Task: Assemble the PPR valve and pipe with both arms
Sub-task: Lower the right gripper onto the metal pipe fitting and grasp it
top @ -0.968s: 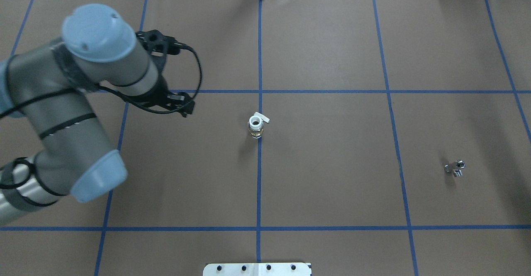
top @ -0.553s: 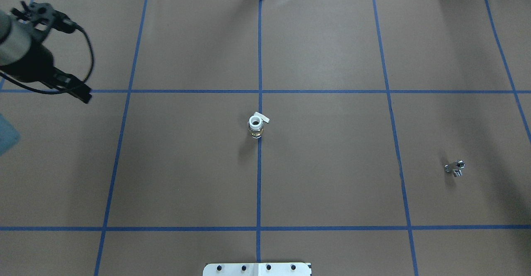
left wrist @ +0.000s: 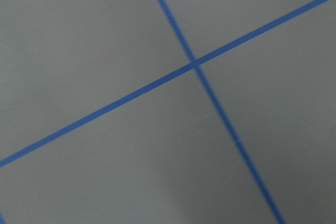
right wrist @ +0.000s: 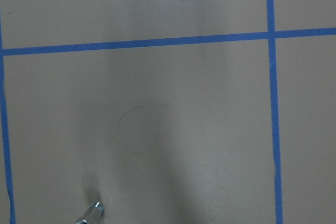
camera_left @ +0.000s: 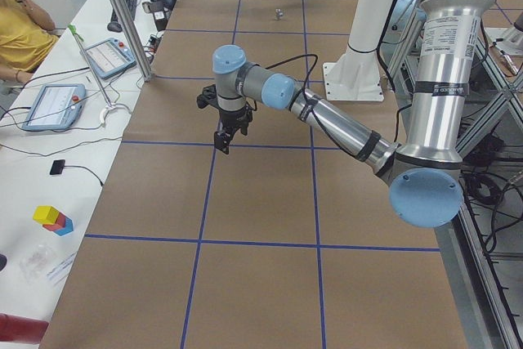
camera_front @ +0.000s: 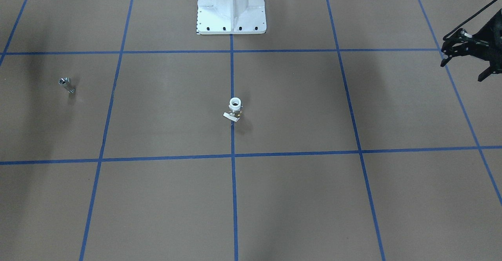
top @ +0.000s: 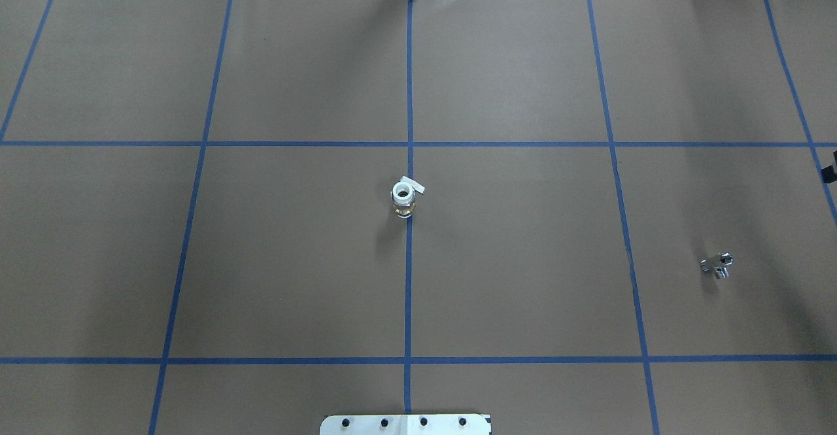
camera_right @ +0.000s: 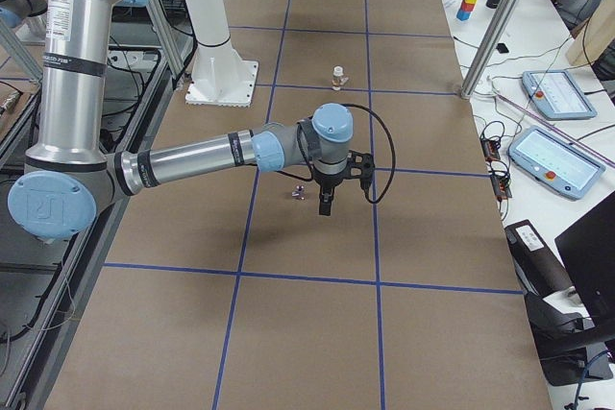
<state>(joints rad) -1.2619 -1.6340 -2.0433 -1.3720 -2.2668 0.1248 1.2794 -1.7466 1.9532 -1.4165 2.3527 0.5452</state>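
The PPR valve [top: 403, 198], with a white collar, a brass body and a whitish tab, stands upright at the table's middle; it also shows in the front view [camera_front: 235, 110] and the right-side view [camera_right: 337, 75]. The pipe [top: 717, 265], a short silver tube, lies far to its right [camera_front: 66, 84]. My right gripper [camera_right: 325, 204] hangs just beside the pipe [camera_right: 299, 193]; it is wide open. The pipe sits at the right wrist view's bottom edge [right wrist: 90, 213]. My left gripper [camera_front: 484, 75] hovers far from the valve [camera_left: 222, 140], cut off by the frame's edge; it is open.
The white pedestal [camera_front: 231, 6] stands at the robot's side of the table, in line with the valve. Blue tape lines [top: 409, 291] grid the brown table cover. Tablets and cables [camera_right: 553, 156] lie past the table's far edge. The left wrist view holds only tape lines.
My left arm has swung out of the overhead view to the left. A black sliver now shows at that view's right edge. The valve and the pipe have not moved.
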